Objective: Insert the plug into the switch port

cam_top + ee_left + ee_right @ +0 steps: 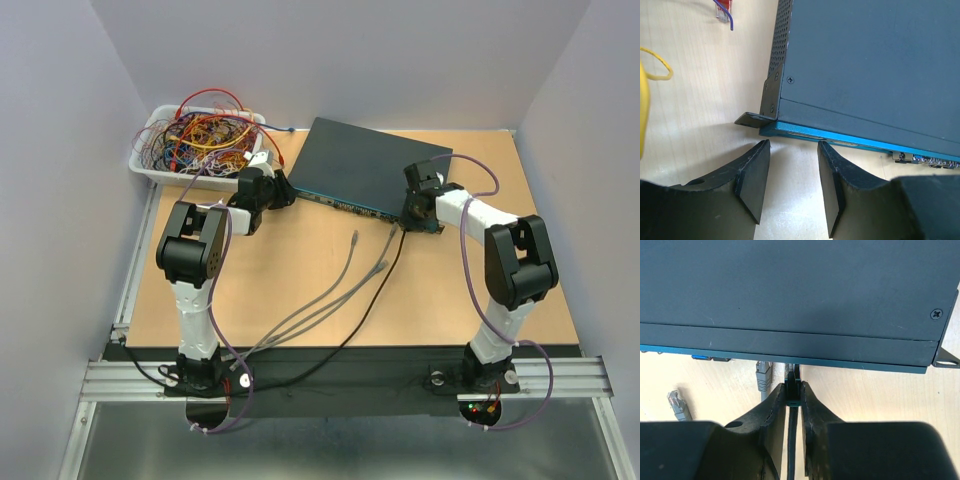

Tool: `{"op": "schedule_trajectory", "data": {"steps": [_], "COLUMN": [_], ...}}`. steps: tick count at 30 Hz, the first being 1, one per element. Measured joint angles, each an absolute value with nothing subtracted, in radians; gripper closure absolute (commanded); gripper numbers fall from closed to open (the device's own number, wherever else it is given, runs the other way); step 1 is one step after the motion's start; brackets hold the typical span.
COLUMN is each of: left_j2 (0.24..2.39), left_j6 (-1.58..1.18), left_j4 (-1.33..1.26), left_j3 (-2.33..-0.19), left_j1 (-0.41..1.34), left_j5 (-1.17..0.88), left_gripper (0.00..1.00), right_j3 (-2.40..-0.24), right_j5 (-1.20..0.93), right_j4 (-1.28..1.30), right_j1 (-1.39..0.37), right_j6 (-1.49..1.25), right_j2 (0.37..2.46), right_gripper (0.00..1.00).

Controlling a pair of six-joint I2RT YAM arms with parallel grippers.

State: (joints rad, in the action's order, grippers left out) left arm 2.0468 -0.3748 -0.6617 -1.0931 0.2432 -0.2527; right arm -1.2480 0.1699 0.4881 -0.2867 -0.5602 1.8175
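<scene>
The right arm's black fingers (776,410) were clenched on the small dark plug (792,385) of a black cable (792,440). Its tip was hidden under the teal front lip of the wide flat grey-blue switch (790,290) on the wooden bench (865,395), so seating could not be judged. The left arm's fingers (755,175) stood released and empty near the switch's other front corner.

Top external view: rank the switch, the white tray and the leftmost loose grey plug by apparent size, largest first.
1. switch
2. white tray, clearly smaller
3. leftmost grey plug, tiny
</scene>
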Motion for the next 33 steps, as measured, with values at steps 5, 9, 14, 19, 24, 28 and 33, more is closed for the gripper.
{"op": "schedule_trajectory", "data": {"steps": [5, 9, 14, 19, 24, 28, 33], "left_j2": [2.047, 2.047, 2.047, 2.047, 2.047, 2.047, 2.047], "left_j6": [-0.375, -0.375, -0.375, -0.375, -0.375, -0.375, -0.375], "left_j4": [-0.662, -0.662, -0.662, -0.662, -0.662, -0.662, -0.662], "left_j3": [-1.093, -1.093, -1.093, -1.093, -1.093, -1.093, -1.093], "left_j1": [0.245, 0.248, 0.248, 0.248, 0.248, 0.248, 0.248], "left_j5": [-0.251, -0.251, -0.250, -0.250, -0.250, -0.250, -0.249], "left_gripper": [0.47, 0.47, 0.47, 0.47, 0.47, 0.47, 0.47], "right_j3": [-1.248, -1.253, -1.278, -1.290, -1.301, -1.312, -1.346], "right_j5": [0.160, 0.159, 0.161, 0.165, 0.154, 0.128, 0.095], "right_j4": [0.488, 0.488, 0.498, 0.504, 0.517, 0.528, 0.561], "right_j1": [-0.282, -0.282, -0.281, -0.276, -0.269, -0.255, -0.237], "right_j6": [-0.561, -0.560, -0.555, -0.553, -0.553, -0.551, -0.545], "right_j2": [1.820, 1.834, 1.861, 1.863, 1.867, 1.875, 1.897], "right_gripper": [1.00, 1.00, 1.00, 1.00, 0.99, 0.99, 1.00]}}
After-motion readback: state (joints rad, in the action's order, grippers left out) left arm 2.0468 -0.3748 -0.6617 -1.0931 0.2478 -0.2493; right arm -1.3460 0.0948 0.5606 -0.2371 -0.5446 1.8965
